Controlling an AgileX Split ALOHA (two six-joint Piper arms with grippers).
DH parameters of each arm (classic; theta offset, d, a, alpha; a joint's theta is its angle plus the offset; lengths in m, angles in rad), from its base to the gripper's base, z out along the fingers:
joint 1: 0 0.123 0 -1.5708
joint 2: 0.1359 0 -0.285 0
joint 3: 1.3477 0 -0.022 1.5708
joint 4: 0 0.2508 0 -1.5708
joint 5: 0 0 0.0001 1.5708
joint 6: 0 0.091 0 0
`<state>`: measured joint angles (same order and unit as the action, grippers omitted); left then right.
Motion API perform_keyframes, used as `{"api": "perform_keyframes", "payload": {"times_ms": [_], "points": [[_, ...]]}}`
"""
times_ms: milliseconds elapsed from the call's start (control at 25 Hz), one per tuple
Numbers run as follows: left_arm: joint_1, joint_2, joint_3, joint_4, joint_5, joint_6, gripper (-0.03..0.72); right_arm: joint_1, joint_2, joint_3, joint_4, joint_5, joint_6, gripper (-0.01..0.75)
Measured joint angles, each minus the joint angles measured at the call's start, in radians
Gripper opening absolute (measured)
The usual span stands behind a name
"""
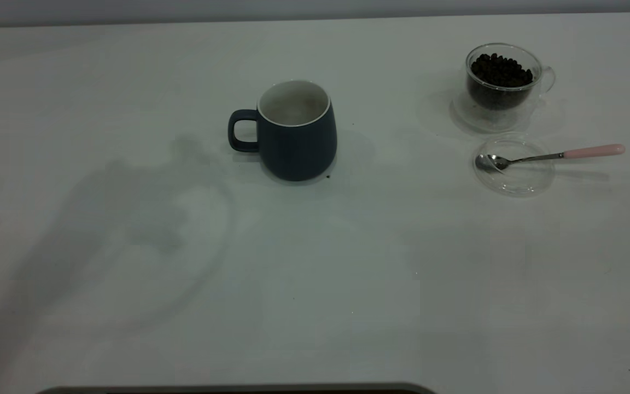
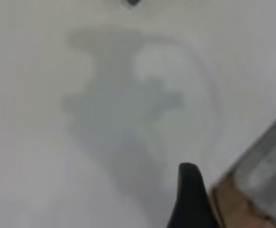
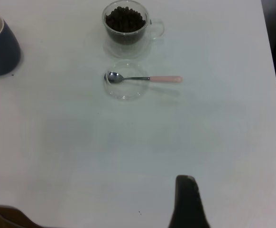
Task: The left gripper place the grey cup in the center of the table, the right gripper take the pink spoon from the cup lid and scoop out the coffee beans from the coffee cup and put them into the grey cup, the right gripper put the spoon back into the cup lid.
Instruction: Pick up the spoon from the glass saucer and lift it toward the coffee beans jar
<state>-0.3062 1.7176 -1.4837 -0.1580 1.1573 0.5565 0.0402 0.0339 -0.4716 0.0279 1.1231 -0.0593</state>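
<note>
The grey cup (image 1: 297, 131) stands mid-worktop; the pink spoon (image 1: 550, 157) rests across the cup lid (image 1: 513, 166). The right pincer (image 3: 188, 202), its opening impossible to judge, should grip the overhanging handle.

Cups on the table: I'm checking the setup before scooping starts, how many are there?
2. The grey cup stands near the table's center, handle toward the left arm's side. The coffee cup, full of coffee beans, stands at the far right on its saucer. None looks hidden.
</note>
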Motion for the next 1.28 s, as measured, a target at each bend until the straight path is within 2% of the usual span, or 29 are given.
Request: {"api": "perform_keyframes", "payload": {"times_ms": [200, 320, 480, 960, 1080, 1280], "points": [[0.000, -0.206, 0.002, 0.003, 0.013, -0.177, 0.567, 0.000, 0.000, 0.000, 0.000, 0.000, 0.000, 0.564], [0.000, -0.336, 0.056, 0.003, 0.013, -0.282, 0.567, 0.000, 0.000, 0.000, 0.000, 0.000, 0.000, 0.564], [0.000, -0.528, 0.216, 0.024, 0.013, -0.329, 0.567, 0.000, 0.000, 0.000, 0.000, 0.001, 0.000, 0.564], [0.000, -0.983, 0.882, 0.074, -0.013, -0.337, 0.567, 0.000, 0.000, 0.000, 0.000, 0.001, 0.000, 0.564], [0.000, -1.095, 0.978, 0.075, -0.038, -0.338, 0.567, 0.000, 0.000, 0.000, 0.000, 0.001, 0.000, 0.564], [0.000, -1.264, 0.995, 0.077, -0.043, -0.351, 0.567, 0.000, 0.000, 0.000, 0.000, 0.001, 0.000, 0.564]]}}
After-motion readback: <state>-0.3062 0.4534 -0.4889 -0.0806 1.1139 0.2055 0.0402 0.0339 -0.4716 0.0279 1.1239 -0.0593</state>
